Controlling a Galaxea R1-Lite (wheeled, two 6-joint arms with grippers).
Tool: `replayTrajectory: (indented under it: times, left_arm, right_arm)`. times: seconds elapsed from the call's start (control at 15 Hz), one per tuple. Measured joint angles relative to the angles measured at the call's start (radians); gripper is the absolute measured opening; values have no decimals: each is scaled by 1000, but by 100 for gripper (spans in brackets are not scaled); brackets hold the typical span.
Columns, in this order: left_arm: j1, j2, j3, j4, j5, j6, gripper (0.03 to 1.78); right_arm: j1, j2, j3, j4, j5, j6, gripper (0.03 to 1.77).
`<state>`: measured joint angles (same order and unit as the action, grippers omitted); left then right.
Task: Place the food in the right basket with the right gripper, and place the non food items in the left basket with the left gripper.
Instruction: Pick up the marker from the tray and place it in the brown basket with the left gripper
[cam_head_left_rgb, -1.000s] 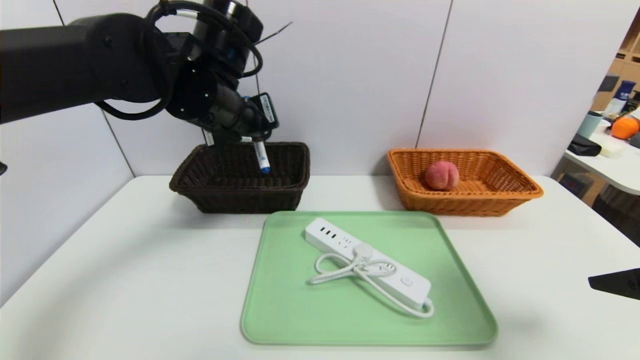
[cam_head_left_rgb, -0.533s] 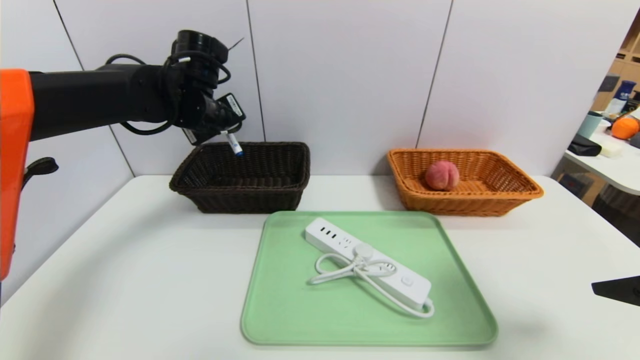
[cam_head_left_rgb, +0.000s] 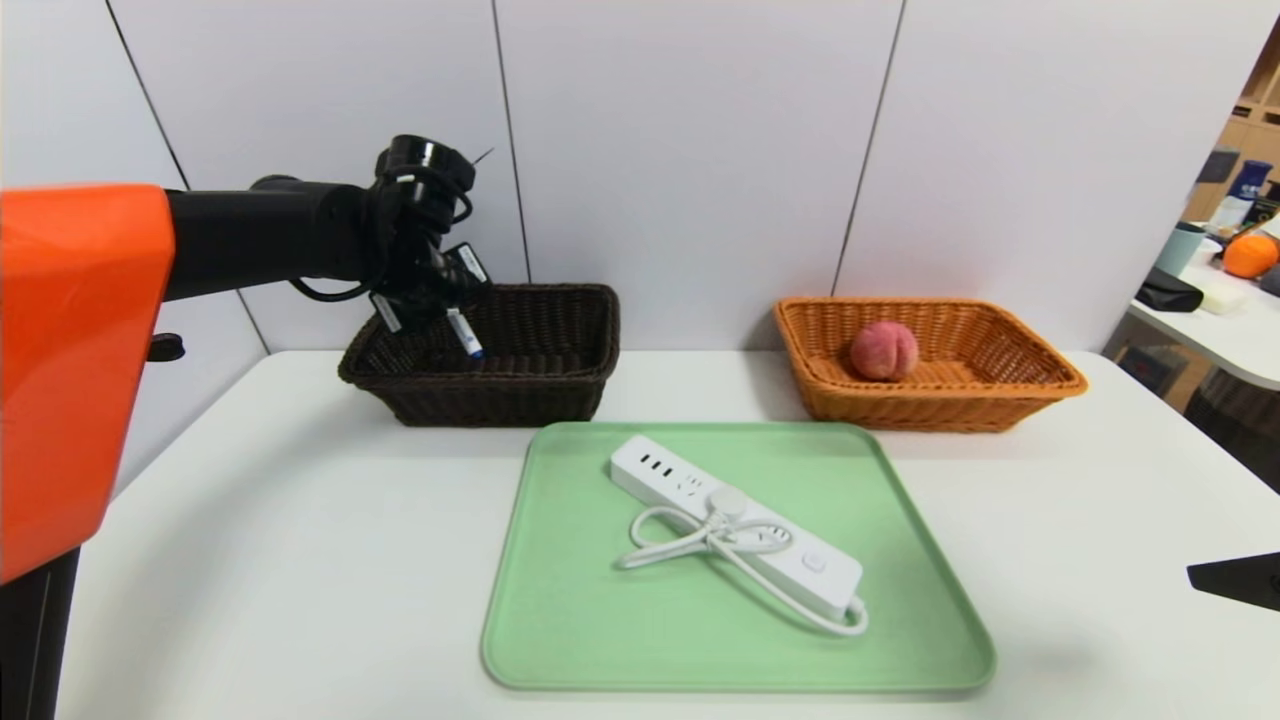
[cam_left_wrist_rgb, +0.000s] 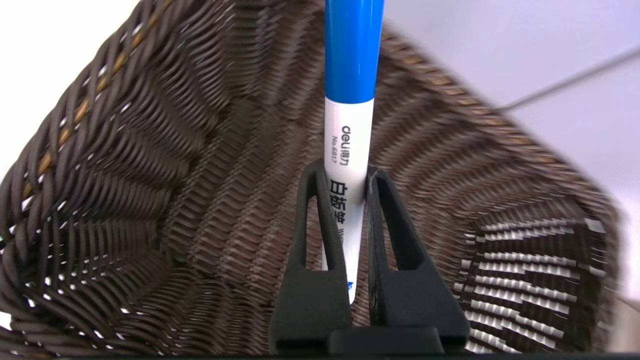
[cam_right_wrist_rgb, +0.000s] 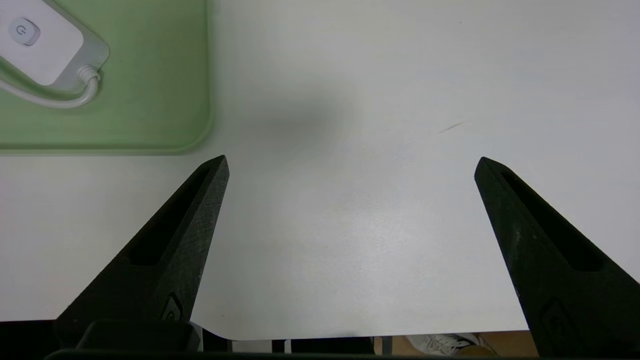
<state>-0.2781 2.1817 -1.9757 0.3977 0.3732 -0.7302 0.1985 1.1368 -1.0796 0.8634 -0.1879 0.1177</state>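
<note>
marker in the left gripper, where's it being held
The marker is pinched by its white barrel, below the blue end, between the left gripper's fingertips.

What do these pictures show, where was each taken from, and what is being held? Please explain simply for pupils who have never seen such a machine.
This is a two-armed robot. One picture looks down from its head; the other two come from cameras on its wrists.

The left gripper is closed on a white marker with a blue cap, over the dark brown basket. The right gripper is open and holds nothing, above the near right part of the white table.

On the table, a green tray carries a white power strip with its cord bundled. Behind it, to the right, an orange basket holds a peach.
</note>
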Motion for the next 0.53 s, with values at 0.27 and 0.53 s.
replayTrajectory:
  times: [0.27, 0.53]
  left_arm:
    - [4, 24, 0, 28, -4, -11, 16]
    - [5, 27, 0, 63, -19, -15, 59]
  right_arm:
    - [0, 2, 0, 0, 2, 0, 170]
    - [-1, 5, 6, 0, 2, -2, 170]
